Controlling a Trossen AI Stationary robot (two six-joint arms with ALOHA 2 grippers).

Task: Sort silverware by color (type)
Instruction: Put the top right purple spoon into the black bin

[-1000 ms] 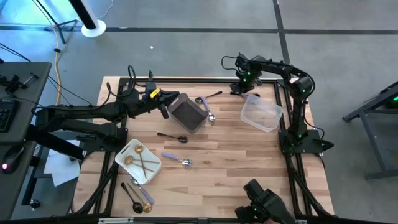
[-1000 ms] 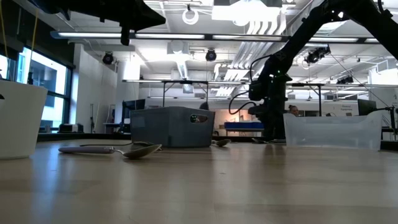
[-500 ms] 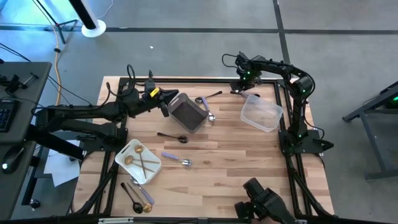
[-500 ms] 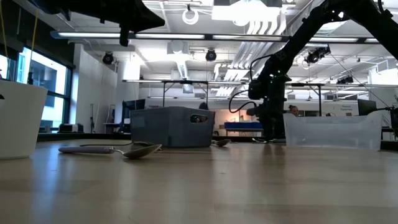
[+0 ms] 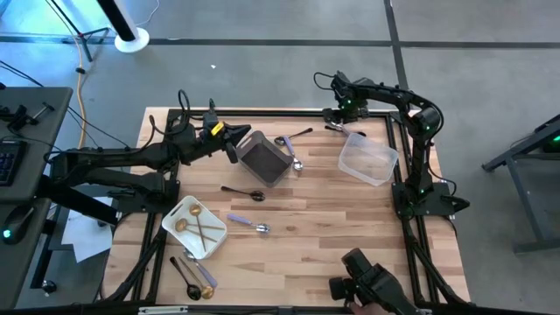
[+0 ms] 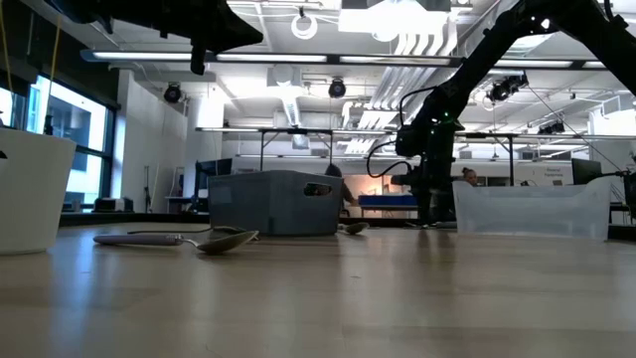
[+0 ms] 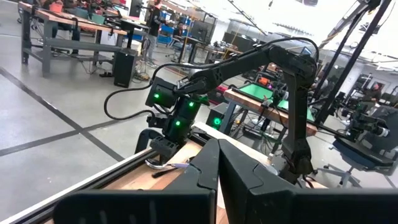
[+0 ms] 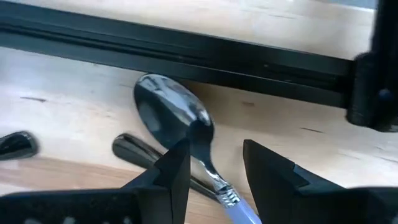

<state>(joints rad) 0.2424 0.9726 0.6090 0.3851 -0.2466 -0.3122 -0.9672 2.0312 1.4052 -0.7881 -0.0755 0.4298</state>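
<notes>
Spoon under right claw: a shiny silver spoon with a lilac handle (image 8: pixel 186 134) lies flat on the pale wooden table (image 5: pixel 332 219) at its far right edge, bowl just beside the black frame rail (image 8: pixel 186 37).
Right gripper (image 8: pixel 214 162): fingers part-way spread, one either side of the spoon's neck; whether they touch it I cannot tell. A dark utensil handle (image 8: pixel 140 151) lies just beside the spoon.
Left gripper (image 7: pixel 217 163): fingers pressed together, empty, hovering by the grey bin (image 5: pixel 264 158).
Other silverware: gold pieces (image 5: pixel 197 227) in the white tray (image 5: pixel 216 238); a black spoon (image 5: pixel 242 192) and a lilac-handled spoon (image 5: pixel 248 224) mid-table; several black, gold and lilac pieces (image 5: pixel 194 277) at the near left edge; a few pieces (image 5: pixel 294 150) right of the bin.
Clear tub (image 5: pixel 368 159): near the right gripper, beside the right arm.
Change: in the overhead view the right gripper has shifted slightly toward the far edge over the last second; the left arm stays put.
</notes>
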